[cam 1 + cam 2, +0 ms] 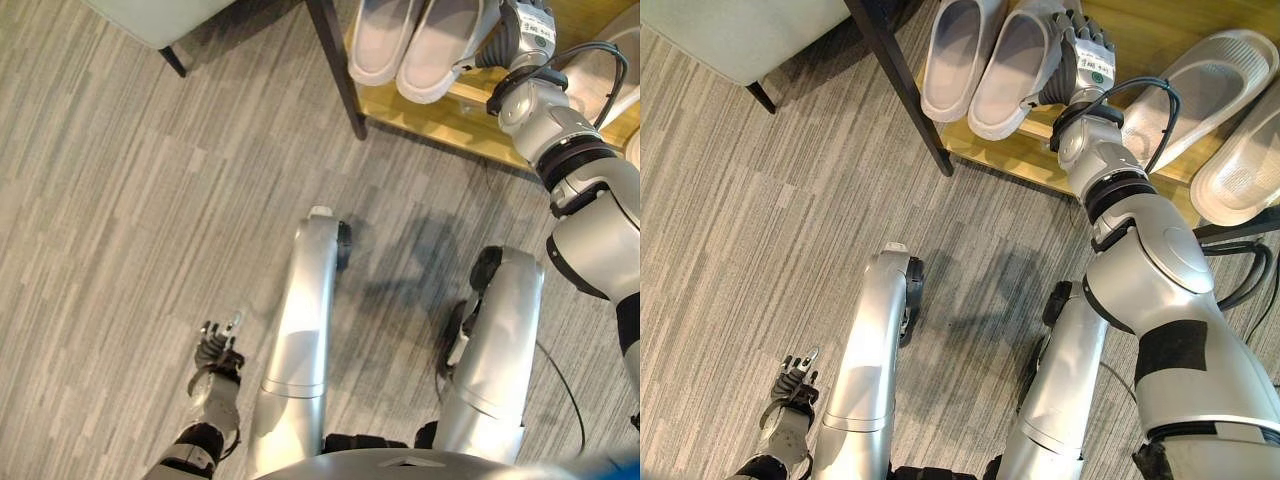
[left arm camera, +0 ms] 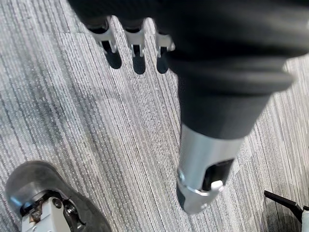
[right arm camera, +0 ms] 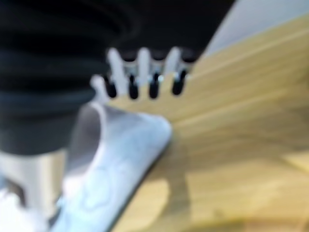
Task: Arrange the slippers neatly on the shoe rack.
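Note:
Two pale grey slippers [image 1: 955,55] [image 1: 1012,70] lie side by side on the wooden shoe rack shelf [image 1: 1145,30], heels toward the front edge. My right hand [image 1: 1087,58] reaches onto the shelf and rests against the right side of the nearer slipper [image 3: 120,154]. Its fingers [image 3: 145,72] are straight above the slipper's rim, so the hand is open. A second pair of white slippers [image 1: 1200,90] [image 1: 1250,160] lies further right on the same shelf. Down by my side, my left hand [image 1: 218,345] hangs over the carpet, open and holding nothing.
The rack's dark post [image 1: 900,85] stands at the shelf's left corner. A grey upholstered seat [image 1: 160,20] on dark legs [image 1: 175,62] stands at the far left. Striped grey carpet [image 1: 150,220] covers the floor in front of the rack.

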`<state>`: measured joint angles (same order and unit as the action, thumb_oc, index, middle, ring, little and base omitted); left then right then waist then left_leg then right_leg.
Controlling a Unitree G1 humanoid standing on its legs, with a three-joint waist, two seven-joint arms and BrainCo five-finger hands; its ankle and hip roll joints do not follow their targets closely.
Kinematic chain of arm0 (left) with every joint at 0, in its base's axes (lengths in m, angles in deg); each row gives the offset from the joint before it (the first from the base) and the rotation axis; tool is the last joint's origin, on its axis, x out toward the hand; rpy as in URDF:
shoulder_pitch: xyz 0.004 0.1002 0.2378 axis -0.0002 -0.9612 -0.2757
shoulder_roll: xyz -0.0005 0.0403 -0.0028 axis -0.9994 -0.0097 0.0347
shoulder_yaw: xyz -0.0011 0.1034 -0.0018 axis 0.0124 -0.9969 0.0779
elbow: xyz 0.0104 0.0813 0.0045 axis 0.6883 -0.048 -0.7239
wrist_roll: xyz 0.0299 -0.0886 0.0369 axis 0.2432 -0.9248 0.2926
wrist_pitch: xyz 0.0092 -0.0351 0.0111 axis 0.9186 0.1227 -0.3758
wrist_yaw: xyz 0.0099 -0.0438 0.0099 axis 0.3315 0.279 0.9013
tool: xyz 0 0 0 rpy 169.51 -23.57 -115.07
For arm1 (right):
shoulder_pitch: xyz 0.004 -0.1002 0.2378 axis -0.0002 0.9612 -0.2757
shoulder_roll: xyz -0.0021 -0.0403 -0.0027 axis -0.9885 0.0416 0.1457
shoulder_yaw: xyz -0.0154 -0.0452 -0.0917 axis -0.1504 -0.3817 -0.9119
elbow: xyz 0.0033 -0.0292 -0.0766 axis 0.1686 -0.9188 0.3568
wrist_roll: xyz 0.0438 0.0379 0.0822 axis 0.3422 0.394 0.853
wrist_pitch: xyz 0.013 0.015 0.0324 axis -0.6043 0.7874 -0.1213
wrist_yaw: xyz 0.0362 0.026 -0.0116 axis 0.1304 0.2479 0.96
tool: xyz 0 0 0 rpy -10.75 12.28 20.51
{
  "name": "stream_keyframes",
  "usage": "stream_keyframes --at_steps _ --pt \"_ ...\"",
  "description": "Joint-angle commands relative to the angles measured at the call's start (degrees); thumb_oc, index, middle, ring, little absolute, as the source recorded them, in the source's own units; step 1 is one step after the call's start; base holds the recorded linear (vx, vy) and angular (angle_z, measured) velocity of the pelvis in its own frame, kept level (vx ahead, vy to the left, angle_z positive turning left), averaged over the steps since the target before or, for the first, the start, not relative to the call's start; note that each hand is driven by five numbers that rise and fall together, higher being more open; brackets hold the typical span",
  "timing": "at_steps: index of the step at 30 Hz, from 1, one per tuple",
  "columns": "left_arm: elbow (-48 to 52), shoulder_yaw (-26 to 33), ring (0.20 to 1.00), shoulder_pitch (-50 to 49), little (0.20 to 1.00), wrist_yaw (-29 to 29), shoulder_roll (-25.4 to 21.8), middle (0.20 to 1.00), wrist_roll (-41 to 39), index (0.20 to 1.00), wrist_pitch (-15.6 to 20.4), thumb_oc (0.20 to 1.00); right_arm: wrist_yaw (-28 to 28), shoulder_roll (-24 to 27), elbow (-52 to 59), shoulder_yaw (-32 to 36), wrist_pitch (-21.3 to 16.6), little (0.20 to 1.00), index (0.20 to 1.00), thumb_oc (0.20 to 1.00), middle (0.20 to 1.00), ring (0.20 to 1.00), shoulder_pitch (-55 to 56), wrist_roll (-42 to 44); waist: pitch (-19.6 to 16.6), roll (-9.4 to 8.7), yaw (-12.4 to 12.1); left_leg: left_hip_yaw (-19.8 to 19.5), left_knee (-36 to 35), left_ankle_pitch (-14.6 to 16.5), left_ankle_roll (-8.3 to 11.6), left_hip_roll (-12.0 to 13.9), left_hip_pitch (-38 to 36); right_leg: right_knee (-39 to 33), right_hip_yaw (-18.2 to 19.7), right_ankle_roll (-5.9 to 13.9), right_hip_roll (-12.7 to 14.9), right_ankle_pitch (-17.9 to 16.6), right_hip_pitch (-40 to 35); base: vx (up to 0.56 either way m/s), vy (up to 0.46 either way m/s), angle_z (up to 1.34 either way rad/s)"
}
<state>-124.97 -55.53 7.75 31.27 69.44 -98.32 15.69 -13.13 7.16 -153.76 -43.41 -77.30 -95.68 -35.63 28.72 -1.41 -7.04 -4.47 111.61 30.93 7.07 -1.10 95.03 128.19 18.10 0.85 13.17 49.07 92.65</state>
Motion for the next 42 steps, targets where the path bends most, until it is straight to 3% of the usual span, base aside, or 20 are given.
stream_keyframes --at_steps 1,16,28,30,31,34,35,38,39,42 --pt "1.76 0.77 1.0 -0.31 1.0 -0.45 -0.51 1.0 2.58 1.0 1.67 1.0 -3.36 2.45 0.55 -1.28 0.99 1.0 1.0 1.0 1.0 1.0 -5.37 -2.75 1.08 0.29 -1.86 -6.09 5.37 11.05 2.34 1.1 -5.07 1.54 8.07 -3.82 0.34 -9.82 -4.44 0.0 0.0 0.0" --pt "3.53 1.47 1.0 1.89 1.0 -1.95 -0.87 1.0 4.65 1.0 3.33 1.0 -5.47 3.85 7.4 4.14 1.17 1.0 1.0 1.0 1.0 1.0 -0.66 -4.08 1.08 0.47 -0.42 -6.71 4.31 8.47 2.73 0.75 -5.07 1.42 7.37 -3.56 -1.01 -10.04 -3.45 -0.04 -0.017 0.0" --pt "9.07 5.22 1.0 0.81 1.0 -1.35 -0.6 1.0 7.15 1.0 4.54 1.0 -5.36 11.19 33.55 10.61 -1.74 1.0 1.0 1.0 1.0 1.0 9.88 -10.78 1.08 -0.68 1.16 -7.99 4.17 6.51 3.38 0.24 -5.07 0.52 5.5 -2.21 -1.52 -11.12 -4.0 -0.04 -0.014 0.0" --pt "12.37 5.69 1.0 4.86 1.0 -1.77 -1.19 1.0 10.2 1.0 6.01 1.0 -5.09 12.17 39.5 14.66 -2.47 1.0 1.0 1.0 1.0 1.0 12.78 -11.02 1.08 -1.36 1.5 -7.12 -4.15 2.26 2.56 0.8 -5.07 -7.48 2.0 -2.03 -0.21 -12.56 -5.06 -0.12 0.121 0.09" --pt "12.4 5.61 1.0 4.92 1.0 -1.84 -1.28 1.0 10.26 1.0 6.0 1.0 -5.02 12.27 39.69 14.9 -2.39 1.0 1.0 1.0 1.0 1.0 12.94 -11.07 1.08 -1.29 1.49 -7.19 -4.39 2.0 2.5 0.66 -5.07 -7.75 1.78 -2.1 -0.04 -12.72 -5.18 -0.13 0.11 0.13" --pt "16.31 5.12 1.0 13.72 1.0 -3.47 -2.68 1.0 15.6 1.0 6.95 1.0 -3.41 9.48 42.57 19.39 -2.98 1.0 1.0 1.0 1.0 1.0 17.9 -11.37 1.0 -2.55 2.07 -8.67 -14.6 -4.06 1.69 1.07 -5.07 -18.3 -3.5 -0.88 0.4 -15.91 -7.45 -0.16 0.119 0.1" --pt "17.67 4.72 1.0 15.56 1.0 -4.11 -3.0 1.0 17.89 1.0 7.16 1.0 -2.28 8.35 44.07 20.77 -3.22 1.0 1.0 1.0 1.0 1.0 21.24 -11.44 -1.32 -3.0 2.83 -9.0 -18.52 -5.85 1.07 1.74 -5.07 -22.71 -5.45 -0.6 0.89 -16.64 -7.29 -0.13 0.128 -0.14" --pt "18.07 4.27 1.0 16.37 1.0 -5.1 -2.87 1.0 19.46 1.0 7.11 1.0 -2.01 6.81 45.33 21.79 -3.72 1.0 1.0 1.0 1.0 1.0 23.99 -11.06 -3.46 -3.16 3.23 -8.87 -21.49 -6.88 0.66 2.5 -5.07 -25.57 -6.88 -0.31 1.34 -17.39 -7.33 -0.02 0.097 -0.06" --pt "18.81 3.68 1.0 18.35 1.0 -6.17 -3.08 1.0 23.05 1.0 7.05 1.0 -1.26 4.99 46.69 23.84 -5.19 1.0 1.0 1.0 1.0 1.0 30.94 -10.81 -7.38 -3.02 4.73 -8.39 -27.96 -9.73 0.31 3.83 -6.09 -33.21 -10.78 0.37 2.82 -18.86 -8.87 -0.02 0.106 0.01" --pt "19.78 3.41 1.0 18.1 1.0 -5.99 -3.36 1.0 24.65 1.0 7.08 1.0 -0.08 4.57 48.85 24.61 -6.41 1.0 1.0 1.0 1.0 1.0 36.03 -10.74 -8.55 -3.06 5.32 -7.72 -34.26 -11.76 0.23 4.96 -10.03 -39.62 -12.87 0.72 3.37 -20.08 -12.77 -0.03 0.082 0.11"
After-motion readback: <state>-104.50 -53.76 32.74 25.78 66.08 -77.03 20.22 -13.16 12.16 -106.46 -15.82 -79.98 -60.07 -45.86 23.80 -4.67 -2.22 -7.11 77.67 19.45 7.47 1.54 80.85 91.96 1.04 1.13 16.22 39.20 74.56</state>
